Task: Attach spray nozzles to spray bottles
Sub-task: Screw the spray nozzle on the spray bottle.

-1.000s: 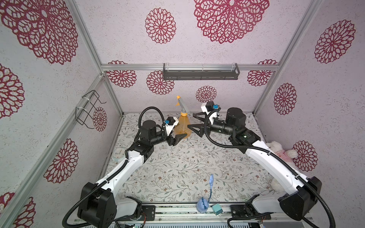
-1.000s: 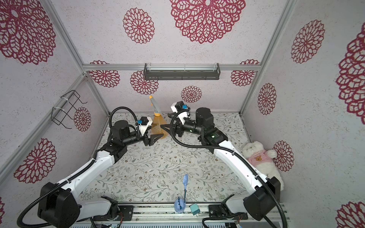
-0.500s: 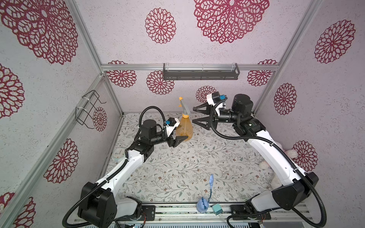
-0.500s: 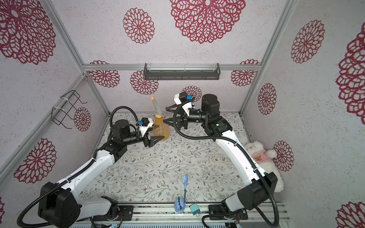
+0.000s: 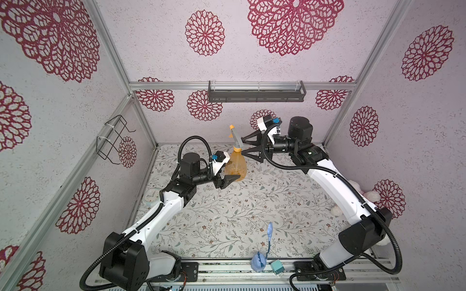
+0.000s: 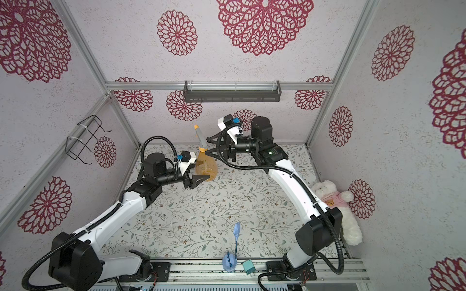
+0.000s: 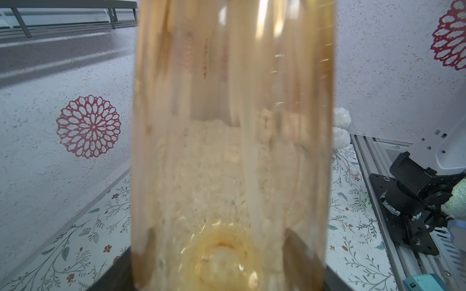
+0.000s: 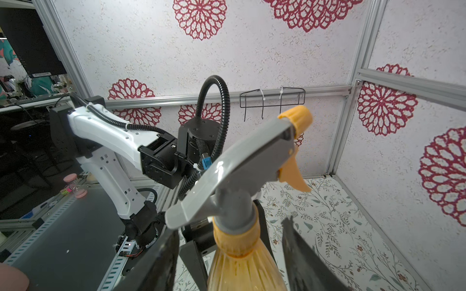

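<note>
orange plastic marks the task's things in both top views. the bottle (image 5: 235,168) sits just above the middle of the frame over the flowered table (image 5: 252,206). the grey nozzle (image 5: 236,138) is already on its neck, orange tip pointing to the upper left. the left fingers (image 5: 230,179) are closed on the bottle's wide base from the left. the right fingers (image 5: 252,154) reach in from the right, one above and one below the collar, spread apart. a pale blue object (image 5: 257,262) lies at the lower edge, well apart from both arms.

left wrist view: the bottle's (image 7: 232,113) see-through wall fills the middle of the frame. dark fingers (image 7: 111,276) meet it at the lower corners, so the grip looks firm.

right wrist view: the nozzle (image 8: 247,161) sits centre frame, its orange collar (image 8: 237,239) over the neck at lower centre. the right fingers (image 8: 158,264) stand on either side of the collar with a gap on both sides, so they are open and hold nothing.

by my reading the nozzle is placed. whether the collar is screwed tight cannot be told, and tightening it seems the step left.
</note>
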`<state>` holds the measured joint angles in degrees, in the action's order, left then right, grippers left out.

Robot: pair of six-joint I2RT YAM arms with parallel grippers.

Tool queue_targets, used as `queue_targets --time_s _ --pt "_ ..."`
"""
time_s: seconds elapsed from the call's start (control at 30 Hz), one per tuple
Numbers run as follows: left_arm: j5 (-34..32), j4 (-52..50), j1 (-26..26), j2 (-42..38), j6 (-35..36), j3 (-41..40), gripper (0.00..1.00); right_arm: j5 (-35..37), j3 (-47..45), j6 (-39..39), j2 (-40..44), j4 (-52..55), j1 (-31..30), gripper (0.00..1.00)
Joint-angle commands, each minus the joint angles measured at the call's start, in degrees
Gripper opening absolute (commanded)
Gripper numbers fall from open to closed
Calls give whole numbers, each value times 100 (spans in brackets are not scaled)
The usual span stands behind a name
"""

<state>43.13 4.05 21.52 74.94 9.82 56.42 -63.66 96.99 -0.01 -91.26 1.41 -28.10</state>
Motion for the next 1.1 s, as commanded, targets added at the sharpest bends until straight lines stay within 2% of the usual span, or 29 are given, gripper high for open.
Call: queue_targets --time_s 0.0,0.5,0.83,0.93,1.07 --pt "116 7 28 62 72 218 0 -287 267 133 -17 -264 -55 61" --pt "184 -41 28 98 74 264 0 -340 339 190 -194 -326 -189 43" --pt "187 -85 29 90 84 264 0 -367 314 213 -243 -270 -221 25" --pt "157 -80 28 87 85 264 0 -346 283 123 -226 -140 -244 17" --pt "-20 -89 28 87 48 290 0 -119 224 -265 -144 336 -332 15"
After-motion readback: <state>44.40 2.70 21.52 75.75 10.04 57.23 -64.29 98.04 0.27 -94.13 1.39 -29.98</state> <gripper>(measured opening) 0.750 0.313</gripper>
